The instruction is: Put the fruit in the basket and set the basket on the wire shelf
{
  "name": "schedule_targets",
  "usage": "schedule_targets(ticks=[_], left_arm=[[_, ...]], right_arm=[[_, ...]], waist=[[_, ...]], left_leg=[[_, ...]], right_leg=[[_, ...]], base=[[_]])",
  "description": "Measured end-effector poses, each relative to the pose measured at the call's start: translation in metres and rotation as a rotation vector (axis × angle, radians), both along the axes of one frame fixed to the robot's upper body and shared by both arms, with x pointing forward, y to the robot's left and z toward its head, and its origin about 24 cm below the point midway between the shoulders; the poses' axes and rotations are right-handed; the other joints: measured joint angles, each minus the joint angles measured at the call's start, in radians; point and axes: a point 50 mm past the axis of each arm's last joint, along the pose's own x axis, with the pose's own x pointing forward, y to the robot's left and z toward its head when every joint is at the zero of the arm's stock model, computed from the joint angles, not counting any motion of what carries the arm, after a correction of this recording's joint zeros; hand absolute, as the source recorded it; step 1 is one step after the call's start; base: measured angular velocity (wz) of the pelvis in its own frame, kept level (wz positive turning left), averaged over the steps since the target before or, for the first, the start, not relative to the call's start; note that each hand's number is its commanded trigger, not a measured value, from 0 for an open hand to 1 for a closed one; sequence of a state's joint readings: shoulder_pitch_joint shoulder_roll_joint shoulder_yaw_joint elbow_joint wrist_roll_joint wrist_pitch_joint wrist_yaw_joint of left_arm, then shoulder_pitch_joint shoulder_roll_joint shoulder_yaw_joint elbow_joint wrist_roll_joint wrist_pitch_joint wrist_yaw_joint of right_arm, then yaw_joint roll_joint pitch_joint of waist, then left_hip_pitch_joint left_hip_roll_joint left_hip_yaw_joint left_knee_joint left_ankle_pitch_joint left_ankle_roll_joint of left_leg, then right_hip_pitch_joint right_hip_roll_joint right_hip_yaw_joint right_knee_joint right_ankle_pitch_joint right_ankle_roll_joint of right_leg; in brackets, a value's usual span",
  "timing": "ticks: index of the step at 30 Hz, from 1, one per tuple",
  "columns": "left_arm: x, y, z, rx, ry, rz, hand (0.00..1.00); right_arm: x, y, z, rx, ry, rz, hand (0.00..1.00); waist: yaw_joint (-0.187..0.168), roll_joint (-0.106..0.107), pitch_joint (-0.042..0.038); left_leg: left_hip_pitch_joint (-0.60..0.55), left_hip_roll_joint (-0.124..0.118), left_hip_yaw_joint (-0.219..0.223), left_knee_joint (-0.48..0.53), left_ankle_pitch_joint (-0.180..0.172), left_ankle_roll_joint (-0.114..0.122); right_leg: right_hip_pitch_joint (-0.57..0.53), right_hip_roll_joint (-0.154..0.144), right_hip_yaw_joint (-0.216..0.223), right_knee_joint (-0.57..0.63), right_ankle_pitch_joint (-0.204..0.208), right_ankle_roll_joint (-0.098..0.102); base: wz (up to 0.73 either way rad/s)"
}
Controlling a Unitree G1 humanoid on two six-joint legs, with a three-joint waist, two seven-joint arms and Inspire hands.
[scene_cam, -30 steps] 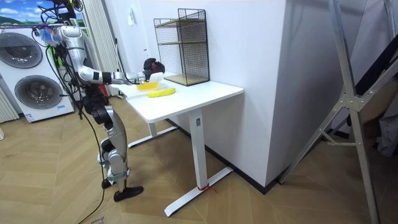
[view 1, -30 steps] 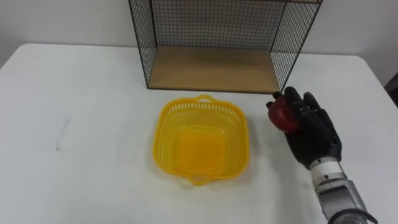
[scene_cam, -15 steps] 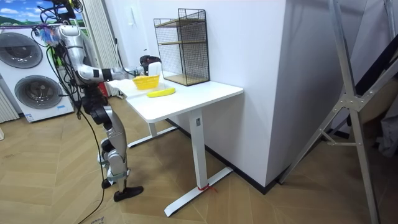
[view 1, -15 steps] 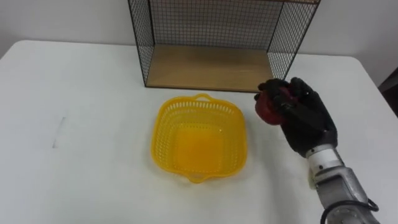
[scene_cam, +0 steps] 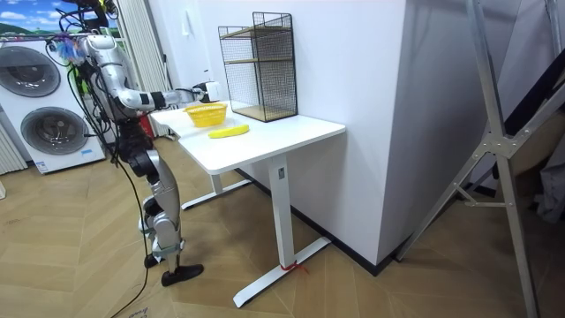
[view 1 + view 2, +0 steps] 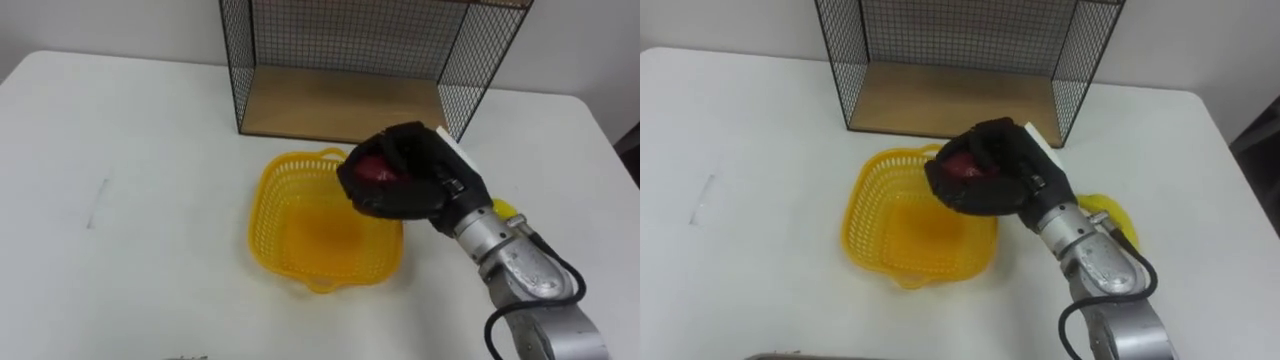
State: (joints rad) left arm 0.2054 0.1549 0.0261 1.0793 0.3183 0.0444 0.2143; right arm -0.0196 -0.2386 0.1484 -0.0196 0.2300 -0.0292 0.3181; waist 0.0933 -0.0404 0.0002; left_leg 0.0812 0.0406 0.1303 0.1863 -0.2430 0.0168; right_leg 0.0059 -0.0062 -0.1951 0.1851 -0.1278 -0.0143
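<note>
My right hand [image 6: 410,185] is curled tight round the red apple [image 6: 375,168], fingers wrapped over it so just a patch of red shows between them. Hand and apple hang above the yellow basket [image 6: 268,205], over its rim at 2 o'clock. The wire shelf [image 6: 340,105] stands at 12 o'clock, just behind the basket. A banana [image 6: 503,207] peeks out at 3 o'clock behind my wrist, on the white table [image 6: 120,150].

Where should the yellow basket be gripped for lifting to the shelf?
By the handle on the near rim of the basket, approached from the robot's side: it juts out free, while the right hand, curled round the red fruit, hangs over the right rim.
</note>
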Motion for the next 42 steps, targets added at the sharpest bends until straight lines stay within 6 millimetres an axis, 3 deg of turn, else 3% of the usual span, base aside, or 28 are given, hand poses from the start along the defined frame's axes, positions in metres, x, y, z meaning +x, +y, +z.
schedule_targets(ticks=[3,4,5,16,42], left_arm=[[0.0,0.001,0.0,0.006,0.01,-0.044,0.0],[0.0,0.0,0.0,0.005,0.013,-0.055,0.0],[0.001,0.0,0.0,0.004,0.014,-0.06,0.0],[0.009,-0.005,0.0,-0.003,0.001,-0.092,0.0],[0.012,-0.005,0.0,-0.002,-0.004,-0.097,0.0]], right_arm=[[0.0,0.008,-0.001,-0.032,-0.002,0.031,1.0],[-0.001,0.011,-0.002,-0.043,-0.001,0.041,0.55],[-0.001,0.012,-0.003,-0.044,0.002,0.045,0.02],[-0.004,0.018,-0.019,-0.157,0.047,0.082,0.0],[-0.004,0.019,-0.019,-0.168,0.046,0.084,0.0]], waist=[[0.001,-0.006,0.0043],[0.001,-0.008,0.005],[0.002,-0.008,0.0053],[0.025,-0.004,0.0117],[0.02,-0.015,0.0069]], left_leg=[[0.0,0.001,0.0,0.001,0.0,0.0],[0.0,0.001,0.0,0.0,0.0,0.0],[0.0,0.001,0.0,-0.001,0.0,0.0],[-0.005,-0.002,-0.029,-0.006,0.0,0.0],[-0.013,-0.002,-0.039,0.001,0.0,0.0]], right_leg=[[0.001,0.0,-0.001,0.0,0.0,0.0],[0.001,0.0,-0.002,0.0,0.001,-0.001],[0.002,0.0,-0.004,0.0,0.001,0.0],[0.015,0.001,-0.028,-0.015,0.002,0.001],[0.015,-0.005,-0.044,-0.015,0.001,0.002]], base=[[0.0],[0.0],[0.0],[0.07],[0.01]])
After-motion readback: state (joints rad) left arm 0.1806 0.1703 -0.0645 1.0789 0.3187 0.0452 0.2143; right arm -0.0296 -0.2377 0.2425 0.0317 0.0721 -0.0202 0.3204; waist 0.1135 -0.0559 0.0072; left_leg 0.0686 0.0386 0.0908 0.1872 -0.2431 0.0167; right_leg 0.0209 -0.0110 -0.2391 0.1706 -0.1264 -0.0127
